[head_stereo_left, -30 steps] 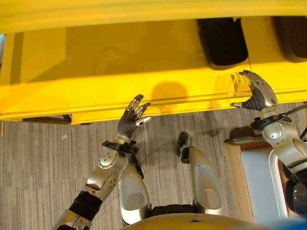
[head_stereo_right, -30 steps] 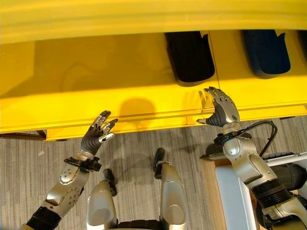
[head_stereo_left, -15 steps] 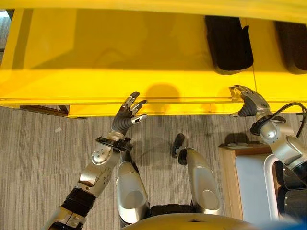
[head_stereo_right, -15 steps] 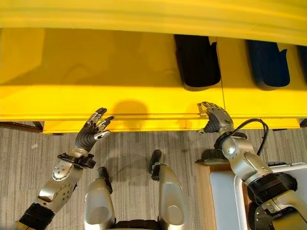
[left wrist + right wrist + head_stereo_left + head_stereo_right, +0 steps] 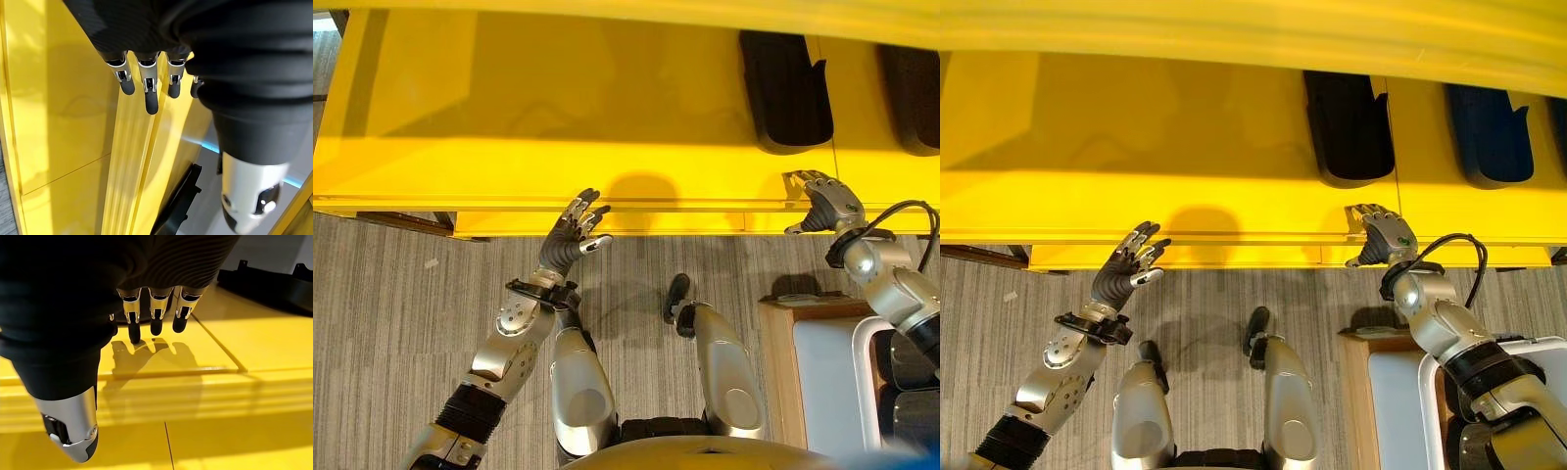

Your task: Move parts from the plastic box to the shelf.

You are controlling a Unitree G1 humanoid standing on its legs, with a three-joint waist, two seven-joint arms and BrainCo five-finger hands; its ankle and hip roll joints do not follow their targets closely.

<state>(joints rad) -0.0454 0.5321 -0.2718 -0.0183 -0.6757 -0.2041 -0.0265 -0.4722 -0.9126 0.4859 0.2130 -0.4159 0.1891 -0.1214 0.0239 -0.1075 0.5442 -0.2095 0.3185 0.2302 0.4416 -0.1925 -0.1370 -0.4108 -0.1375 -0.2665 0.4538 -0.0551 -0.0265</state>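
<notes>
A long yellow shelf (image 5: 558, 108) runs across the top of the eye views. One black part (image 5: 788, 93) lies on it, and a second dark part (image 5: 1491, 132) lies further right. My right hand (image 5: 827, 201) hovers at the shelf's front edge just below the first part, open and empty; its fingers (image 5: 156, 316) hang straight over the yellow surface. My left hand (image 5: 570, 235) is raised in front of the shelf's front lip, open with spread fingers (image 5: 149, 88), holding nothing. The plastic box (image 5: 867, 338) sits at lower right with black parts (image 5: 911, 392) inside.
The box rests on a pale wooden stand (image 5: 783, 362) beside my right arm. Grey striped carpet (image 5: 401, 313) covers the floor below the shelf. A seam (image 5: 217, 345) divides the shelf top near the right hand. The shelf's left half is bare yellow.
My right hand has come down at the shelf's front edge, its fingers lower. The left hand has stayed almost in place. The camera has shifted.
</notes>
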